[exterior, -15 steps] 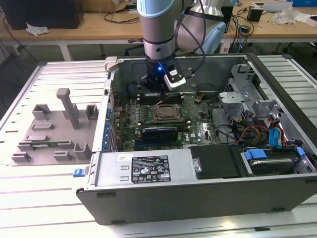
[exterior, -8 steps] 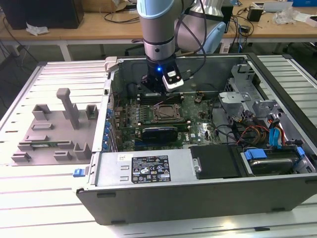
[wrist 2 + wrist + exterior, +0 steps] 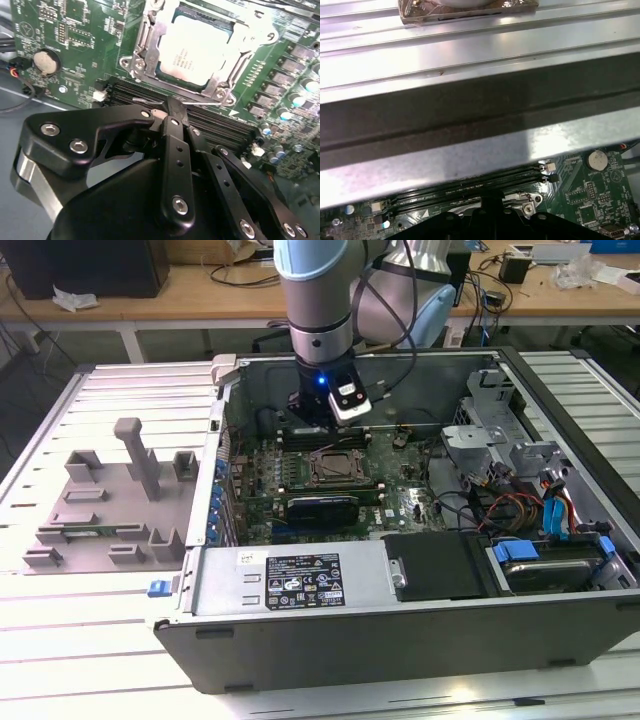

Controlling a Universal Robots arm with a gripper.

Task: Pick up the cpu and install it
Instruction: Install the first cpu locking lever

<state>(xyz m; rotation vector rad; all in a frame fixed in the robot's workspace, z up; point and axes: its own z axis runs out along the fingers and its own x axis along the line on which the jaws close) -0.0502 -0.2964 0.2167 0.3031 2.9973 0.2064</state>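
Cpu seated in socket, tool beside it

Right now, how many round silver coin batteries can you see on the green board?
1. The coin battery sits in a round holder on the motherboard, well apart from the cpu in its socket. Others may be hidden behind the gripper.

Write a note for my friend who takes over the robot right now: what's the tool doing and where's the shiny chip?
Tool: fingers closed together, holding nothing, hanging just above the memory slots beside the socket.
The cpu: already lying in the socket on the motherboard, metal top up.
Done: chip picked up and placed.
Left: the socket's metal bracket looks closed over the chip, but I can't tell if it's latched.
Grey tray sits outside the case, at the exterior view's left.
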